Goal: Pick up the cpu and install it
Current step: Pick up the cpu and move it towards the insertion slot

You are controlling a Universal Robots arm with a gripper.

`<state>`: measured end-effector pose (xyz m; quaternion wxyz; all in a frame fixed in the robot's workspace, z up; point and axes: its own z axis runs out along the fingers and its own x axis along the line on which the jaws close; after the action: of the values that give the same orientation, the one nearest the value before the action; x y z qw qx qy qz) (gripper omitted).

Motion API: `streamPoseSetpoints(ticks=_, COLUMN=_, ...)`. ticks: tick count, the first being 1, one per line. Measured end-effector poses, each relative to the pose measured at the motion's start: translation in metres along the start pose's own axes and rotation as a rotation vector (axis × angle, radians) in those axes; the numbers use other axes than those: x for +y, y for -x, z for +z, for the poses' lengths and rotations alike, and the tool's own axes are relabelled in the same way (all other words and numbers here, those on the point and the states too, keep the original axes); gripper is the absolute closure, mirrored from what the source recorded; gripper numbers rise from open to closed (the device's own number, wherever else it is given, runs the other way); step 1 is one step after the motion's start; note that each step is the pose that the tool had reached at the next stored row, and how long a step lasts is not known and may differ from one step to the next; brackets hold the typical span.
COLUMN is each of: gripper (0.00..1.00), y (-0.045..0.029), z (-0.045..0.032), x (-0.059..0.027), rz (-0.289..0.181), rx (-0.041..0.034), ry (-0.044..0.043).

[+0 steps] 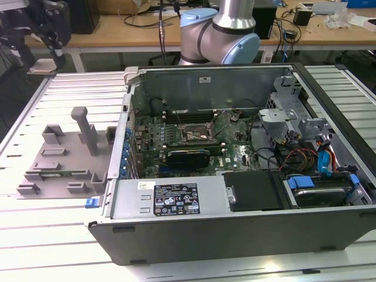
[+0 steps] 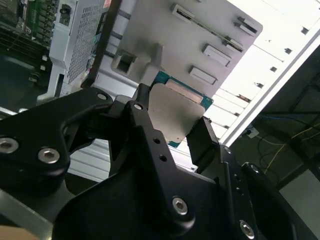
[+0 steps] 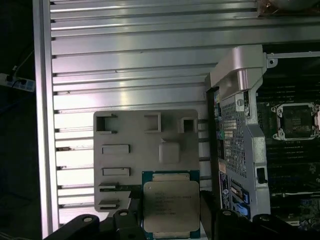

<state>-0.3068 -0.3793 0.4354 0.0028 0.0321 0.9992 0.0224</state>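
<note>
"Looking at the exterior view first, how do things lie?"
"The arm (image 1: 220, 29) rises at the far side of the open computer case (image 1: 235, 235). The grey tray (image 1: 64, 158) lies on the worktop (image 1: 70, 94) at the exterior view's left. The socket (image 1: 197, 134) sits mid-board inside the case."
"And the second wrist view?"
"The gripper (image 2: 175, 120) is clamped on the cpu (image 2: 172, 105), a finger (image 2: 145, 125) against each side edge, with the tray (image 2: 200, 30) beyond it."
"The first wrist view?"
"The cpu (image 3: 171, 206) is carried in the gripper (image 3: 171, 222) over the tray (image 3: 145, 145), well apart from the socket (image 3: 295, 121)."
"So which step?"
"Picked up, I'd say, not installed. Seating it calls for a level chip, squared to the socket frame."
</note>
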Motion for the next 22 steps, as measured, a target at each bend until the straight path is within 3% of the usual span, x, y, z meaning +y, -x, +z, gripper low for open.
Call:
streamPoseSetpoints(ticks=13, gripper=0.46, y=0.0384, z=0.0003, x=0.0025, rz=0.001, rx=0.0129, ry=-0.0008)
streamPoseSetpoints(ticks=15, gripper=0.46, y=0.0523, z=0.0004, x=0.0034, rz=0.001, rx=0.0168, ry=-0.001)
streamPoseSetpoints(ticks=19, gripper=0.46, y=0.0686, z=0.0005, x=0.0044, rz=0.001, rx=0.0217, ry=-0.0014)
streamPoseSetpoints(ticks=21, gripper=0.46, y=0.0848, z=0.0008, x=0.0054, rz=0.001, rx=0.0261, ry=-0.0016)
streamPoseSetpoints(ticks=22, gripper=0.46, y=0.0882, z=0.0008, x=0.0056, rz=0.001, rx=0.027, ry=-0.0018)
